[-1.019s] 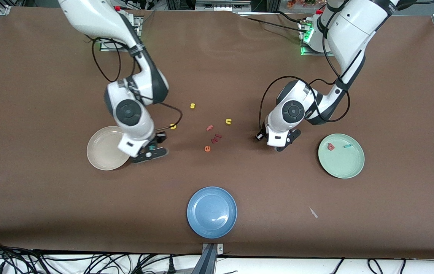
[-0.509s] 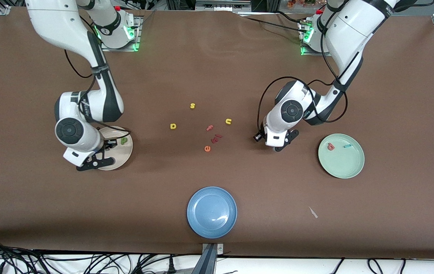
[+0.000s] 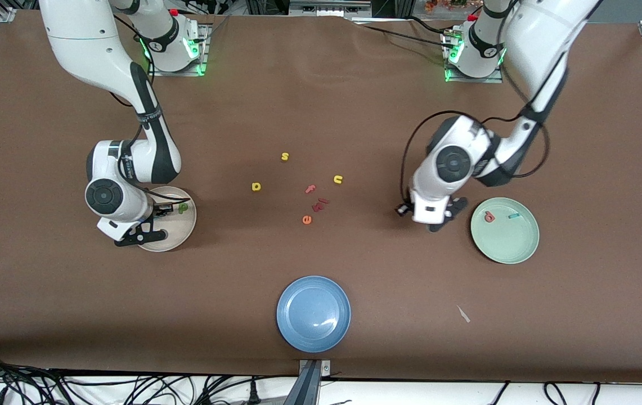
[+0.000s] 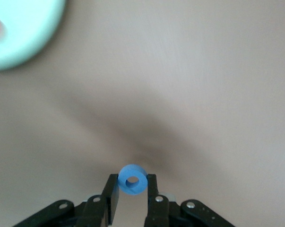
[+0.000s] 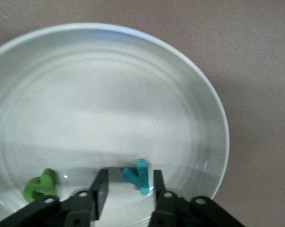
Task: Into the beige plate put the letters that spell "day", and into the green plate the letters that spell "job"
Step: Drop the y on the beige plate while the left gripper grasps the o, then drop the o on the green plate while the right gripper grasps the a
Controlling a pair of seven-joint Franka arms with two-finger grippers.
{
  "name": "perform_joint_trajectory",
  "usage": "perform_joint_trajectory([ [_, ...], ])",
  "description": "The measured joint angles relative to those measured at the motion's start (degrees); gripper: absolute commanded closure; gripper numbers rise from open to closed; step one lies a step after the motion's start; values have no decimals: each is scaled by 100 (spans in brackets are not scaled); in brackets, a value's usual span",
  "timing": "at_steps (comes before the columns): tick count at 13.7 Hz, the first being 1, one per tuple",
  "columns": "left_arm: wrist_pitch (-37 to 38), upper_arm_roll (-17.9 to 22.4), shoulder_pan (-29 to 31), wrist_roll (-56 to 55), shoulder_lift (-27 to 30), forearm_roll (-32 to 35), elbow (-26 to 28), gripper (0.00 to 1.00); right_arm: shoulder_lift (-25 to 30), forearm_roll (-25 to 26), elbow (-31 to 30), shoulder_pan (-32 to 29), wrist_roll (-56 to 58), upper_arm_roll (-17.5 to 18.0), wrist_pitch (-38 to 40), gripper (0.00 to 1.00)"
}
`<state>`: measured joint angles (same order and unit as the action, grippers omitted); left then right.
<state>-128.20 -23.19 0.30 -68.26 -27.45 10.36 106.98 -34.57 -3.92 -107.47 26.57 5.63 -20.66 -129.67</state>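
My left gripper (image 4: 132, 180) is shut on the blue o (image 4: 133, 179), held up over bare table beside the green plate (image 3: 517, 244). My left gripper (image 3: 443, 221) stands just off that plate's rim. A salmon b (image 3: 489, 216) and a teal j (image 3: 515, 215) lie in the green plate. My right gripper (image 5: 129, 176) hangs open over the beige plate (image 5: 109, 85). The teal y (image 5: 138, 176) lies on the plate between its fingers, with the green d (image 5: 40, 185) beside it. The yellow a (image 3: 256, 187) lies on the table mid-way between the arms.
A yellow s (image 3: 284, 156), yellow u (image 3: 338, 179), pink f (image 3: 310, 189), orange e (image 3: 306, 220) and a dark red piece (image 3: 319, 203) lie scattered mid-table. A blue plate (image 3: 313, 314) sits near the front edge. A small scrap (image 3: 463, 314) lies nearer the left arm's end.
My right gripper carried the teal y from beside the beige plate to over it and opened. My left gripper closed on the blue o and moved toward the green plate.
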Motion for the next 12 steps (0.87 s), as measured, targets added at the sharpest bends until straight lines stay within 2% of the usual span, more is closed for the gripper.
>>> perform_joint_trajectory([
  [3,227,46,925,1121,229,1,66,100,310,-62,159,14,-468,250,562,1],
  [7,306,86,1902,2589,-92,3,225,100,750,-78,216,64,-2051,991,946,4],
  [8,306,88,2031,2794,-198,3,232,94,758,-82,214,66,-2468,1181,947,4],
  [9,306,88,2104,2921,-284,3,234,68,749,-83,193,67,-2870,1383,918,4],
  [10,306,86,2130,2956,-341,3,234,31,737,-84,135,71,-3250,1588,815,5],
  [11,306,71,2130,2958,-372,3,234,0,727,-84,31,74,-3585,1784,592,5],
  [12,306,53,2128,2958,-380,3,233,0,717,-85,-119,80,-3909,1978,266,9],
])
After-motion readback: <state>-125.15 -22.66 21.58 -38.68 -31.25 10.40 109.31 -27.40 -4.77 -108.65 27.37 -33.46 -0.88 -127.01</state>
